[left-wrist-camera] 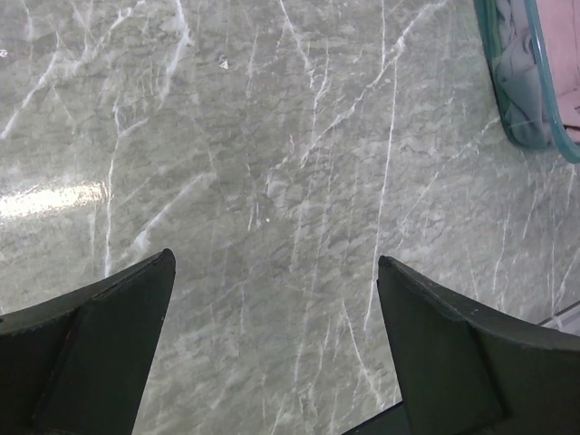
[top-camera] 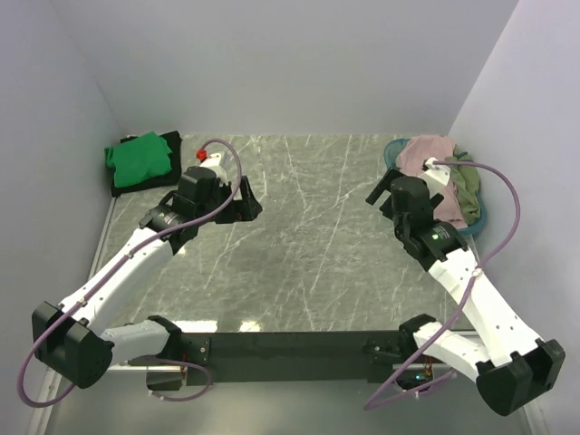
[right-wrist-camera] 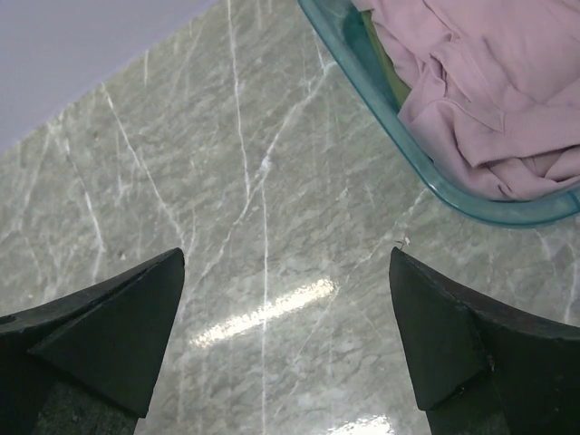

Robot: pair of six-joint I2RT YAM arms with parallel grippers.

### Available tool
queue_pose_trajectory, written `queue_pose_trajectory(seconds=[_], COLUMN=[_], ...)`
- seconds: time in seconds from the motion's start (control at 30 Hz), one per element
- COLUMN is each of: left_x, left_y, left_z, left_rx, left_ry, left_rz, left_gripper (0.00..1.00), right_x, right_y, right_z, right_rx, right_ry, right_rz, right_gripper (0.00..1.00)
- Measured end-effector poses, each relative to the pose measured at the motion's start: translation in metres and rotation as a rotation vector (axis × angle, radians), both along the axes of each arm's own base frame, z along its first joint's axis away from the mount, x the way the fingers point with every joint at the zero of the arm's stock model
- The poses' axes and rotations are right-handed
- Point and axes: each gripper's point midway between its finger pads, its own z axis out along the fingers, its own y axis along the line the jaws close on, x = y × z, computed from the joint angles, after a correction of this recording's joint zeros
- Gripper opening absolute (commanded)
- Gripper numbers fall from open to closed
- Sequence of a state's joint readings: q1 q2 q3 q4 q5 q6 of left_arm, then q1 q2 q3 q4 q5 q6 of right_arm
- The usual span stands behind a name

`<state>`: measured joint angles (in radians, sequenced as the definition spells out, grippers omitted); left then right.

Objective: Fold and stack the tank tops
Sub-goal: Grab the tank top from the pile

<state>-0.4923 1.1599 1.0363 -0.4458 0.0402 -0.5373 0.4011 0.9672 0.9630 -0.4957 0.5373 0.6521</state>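
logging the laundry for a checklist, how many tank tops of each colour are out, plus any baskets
bright green tank top: 1
black tank top: 1
dusty pink tank top: 1
olive green tank top: 1
teal basket: 1
total: 5

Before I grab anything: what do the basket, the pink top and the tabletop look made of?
Basket: translucent glossy teal, likely hard plastic; cloth shows through its wall. Pink top: matte soft knit, probably cotton jersey, given limp creases. Tabletop: grey-green with white veins, polished enough to reflect lights; stone or marble-print laminate, unclear.
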Motion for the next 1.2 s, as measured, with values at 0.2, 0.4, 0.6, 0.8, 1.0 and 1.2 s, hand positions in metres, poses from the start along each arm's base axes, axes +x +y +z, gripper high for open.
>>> queue_pose_trajectory(seconds=[0.2, 0.4, 0.6, 0.8, 1.0, 1.2], left_x=[-0.001, -0.002, -0.004, -0.005, -0.004, -0.001], left_y=[-0.001, 0.001, 0.004, 0.005, 0.008, 0.013], left_z=[0.0, 0.004, 0.01, 0.014, 0.015, 0.015], left_rx=[0.001, 0.008, 0.007, 0.005, 0.006, 0.005], left_ry=[-0.001, -0.018, -0.039, -0.048, -0.053, -0.052], left_rz=[-0.011, -0.019, -0.014, -0.01, 0.001, 0.016], left_gripper=[1.0, 0.99, 1.0, 0.99, 0.99, 0.99], right_x=[0.014, 0.073, 0.147, 0.175, 0.161, 0.156], right_y=[0.006, 0.0, -0.061, -0.11, -0.136, -0.148], right_z=[-0.005, 0.004, -0.03, -0.125, -0.189, -0.192], right_rx=[-0.054, -0.07, -0.02, 0.023, 0.048, 0.037], right_ry=[0.058, 0.104, 0.212, 0.419, 0.576, 0.592], right_rz=[0.028, 0.021, -0.088, -0.176, -0.246, -0.28], right_gripper=[1.0, 0.99, 0.9, 0.83, 0.82, 0.71])
